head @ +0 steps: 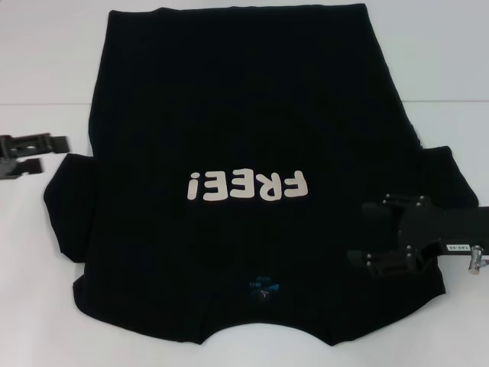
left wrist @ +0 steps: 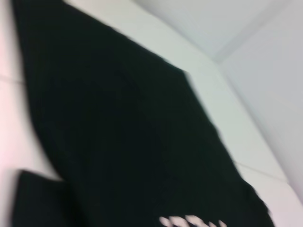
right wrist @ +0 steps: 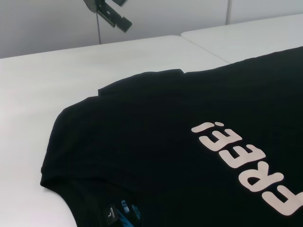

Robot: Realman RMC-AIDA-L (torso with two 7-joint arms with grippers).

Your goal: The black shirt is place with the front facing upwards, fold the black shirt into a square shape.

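The white bench [head: 46, 69] is covered by the black shirt [head: 229, 99], lying flat. At 4 o'clock, the right end effector [head: 365, 232] hovers wide; at 9 o'clock, the left end effector [head: 52, 153] is moving, open wide.

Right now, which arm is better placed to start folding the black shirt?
Probably the right: the right gripper is over the black shirt near its right sleeve, while the left gripper is off the cloth over the table.

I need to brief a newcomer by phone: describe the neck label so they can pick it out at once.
Start at the black shirt spread over the white table, collar toward the robot. Follow the white FREE! lettering toward the collar's scoop. There sits the neck label, the only blue patch on the black cloth.
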